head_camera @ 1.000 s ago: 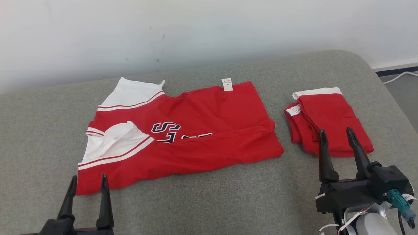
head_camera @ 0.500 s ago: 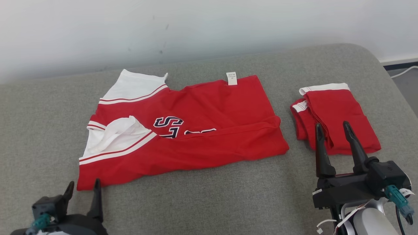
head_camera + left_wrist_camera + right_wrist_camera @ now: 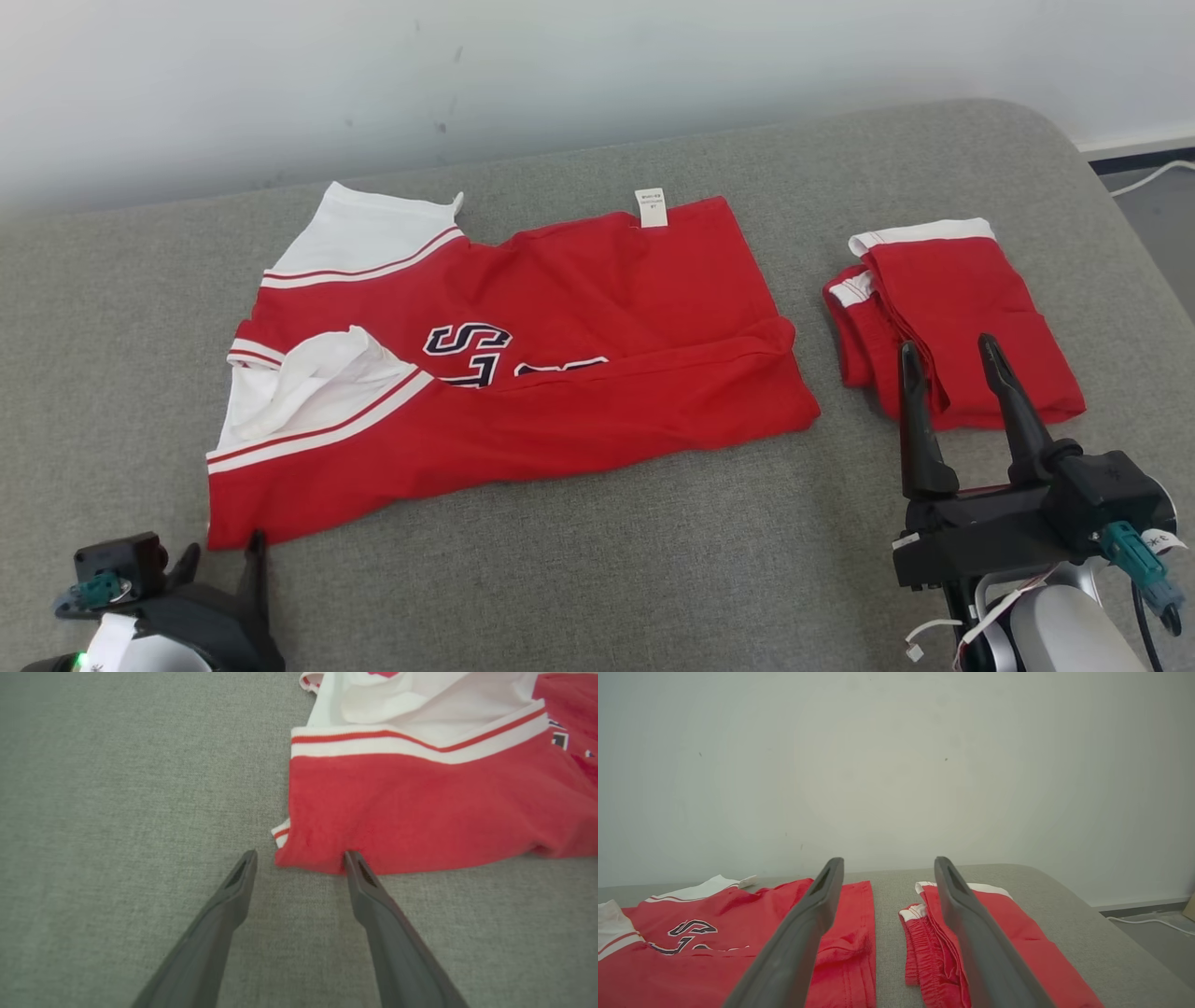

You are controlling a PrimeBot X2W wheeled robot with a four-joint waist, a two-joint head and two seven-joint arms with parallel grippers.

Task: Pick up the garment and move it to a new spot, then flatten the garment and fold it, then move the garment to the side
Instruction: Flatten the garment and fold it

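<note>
Red garment (image 3: 420,807) corner at spread left jaws' tips.

We see a pale, faintly scuffed wall (image 3: 560,56) behind a grey fabric cushion (image 3: 597,579) with a rounded corner. At far right, a white cable (image 3: 1156,172) crosses grey floor (image 3: 1167,233).

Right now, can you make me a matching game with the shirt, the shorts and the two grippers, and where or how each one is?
Things:
1. shirt
2. shorts
3. left gripper
4. right gripper

Places or states:
A. open, near the shorts
B. folded up, on the right
C. open, at the shirt's near corner
D. spread out, letters showing

Pairs: 1-D, 2-B, 3-C, 4-A
</note>
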